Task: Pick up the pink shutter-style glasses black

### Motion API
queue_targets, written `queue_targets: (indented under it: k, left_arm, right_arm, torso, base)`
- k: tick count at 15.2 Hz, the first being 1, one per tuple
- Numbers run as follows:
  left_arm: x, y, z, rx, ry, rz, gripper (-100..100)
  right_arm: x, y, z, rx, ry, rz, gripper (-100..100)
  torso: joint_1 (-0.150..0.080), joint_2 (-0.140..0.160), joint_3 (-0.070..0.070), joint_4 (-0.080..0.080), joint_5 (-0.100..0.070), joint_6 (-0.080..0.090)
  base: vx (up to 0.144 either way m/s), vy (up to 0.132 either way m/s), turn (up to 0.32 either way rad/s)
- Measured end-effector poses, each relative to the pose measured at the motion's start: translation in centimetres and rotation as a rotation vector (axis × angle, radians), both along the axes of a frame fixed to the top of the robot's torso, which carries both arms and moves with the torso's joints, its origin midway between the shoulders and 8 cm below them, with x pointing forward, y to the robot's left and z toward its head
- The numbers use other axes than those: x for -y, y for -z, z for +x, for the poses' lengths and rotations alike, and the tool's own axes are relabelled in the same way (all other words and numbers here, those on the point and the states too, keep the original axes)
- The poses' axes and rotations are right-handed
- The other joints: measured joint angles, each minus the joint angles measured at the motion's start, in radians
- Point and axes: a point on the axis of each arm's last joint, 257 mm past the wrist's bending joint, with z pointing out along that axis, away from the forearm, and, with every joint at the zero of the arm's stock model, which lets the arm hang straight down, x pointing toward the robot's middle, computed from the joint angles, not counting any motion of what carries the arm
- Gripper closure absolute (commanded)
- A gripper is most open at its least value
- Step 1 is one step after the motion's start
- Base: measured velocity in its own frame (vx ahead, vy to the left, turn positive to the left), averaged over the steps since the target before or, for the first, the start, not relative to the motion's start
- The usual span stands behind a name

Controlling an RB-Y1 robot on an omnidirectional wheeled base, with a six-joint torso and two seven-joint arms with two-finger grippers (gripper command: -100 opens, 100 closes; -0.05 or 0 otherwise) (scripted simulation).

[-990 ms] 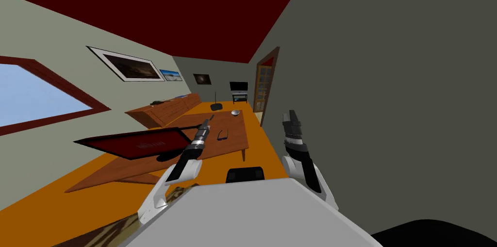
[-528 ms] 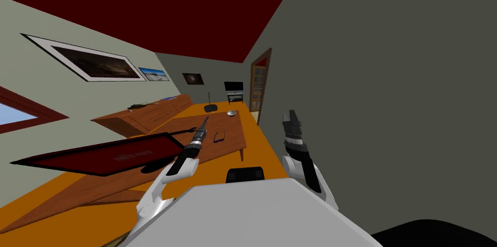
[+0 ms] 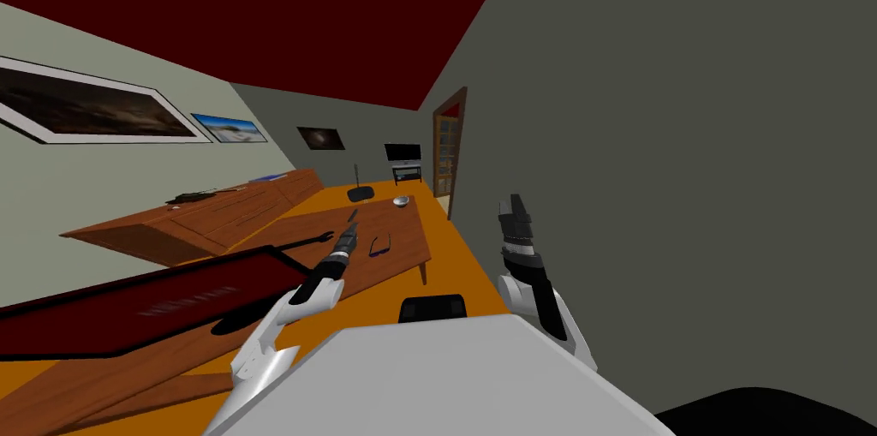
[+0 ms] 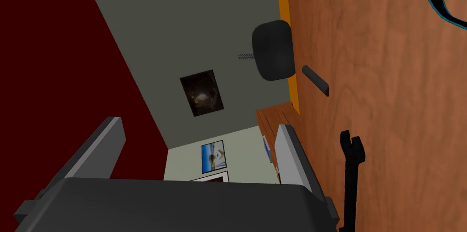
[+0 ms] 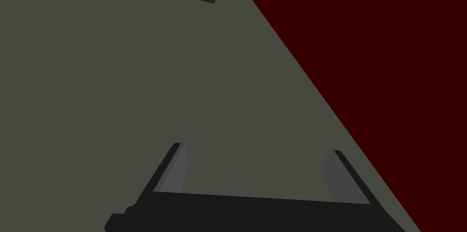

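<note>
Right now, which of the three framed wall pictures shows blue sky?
The small middle picture, hung between the large white-framed dark picture and the dark square picture on the far wall.

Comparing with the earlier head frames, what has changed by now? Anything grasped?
The head camera swung, so the scene slid left in the picture: my own move. The left gripper, open and empty, appears shifted slightly left and lower in the picture, short of the dark glasses. Nothing grasped or released. The glasses lie unmoved; the right gripper stays raised, open.
</note>
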Motion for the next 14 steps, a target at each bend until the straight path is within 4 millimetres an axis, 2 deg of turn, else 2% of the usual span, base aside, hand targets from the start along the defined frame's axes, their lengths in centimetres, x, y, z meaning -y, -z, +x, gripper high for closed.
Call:
queue_targets:
  k: [6, 10, 14]
  left_arm:
    - [-4.0, 3.6, -0.8, -0.119, -0.088, -0.049, -100]
    - [-7.4, 6.4, -2.1, -0.208, -0.168, -0.098, -100]
    - [-9.5, 8.8, -3.6, -0.283, -0.231, -0.142, -100]
  right_arm:
    - [0.0, 0.0, 0.0, 0.000, 0.000, 0.000, 0]
    - [0.0, 0.0, 0.0, 0.000, 0.000, 0.000, 0]
    - [0.0, 0.0, 0.0, 0.000, 0.000, 0.000, 0]
  torso:
    - [0.000, 0.000, 0.000, 0.000, 0.000, 0.000]
    - [0.000, 0.000, 0.000, 0.000, 0.000, 0.000]
    - [0.000, 0.000, 0.000, 0.000, 0.000, 0.000]
  base:
    - [-0.017, 0.013, -0.174]
    - [-0.020, 0.017, -0.224]
    - [-0.016, 0.010, -0.177]
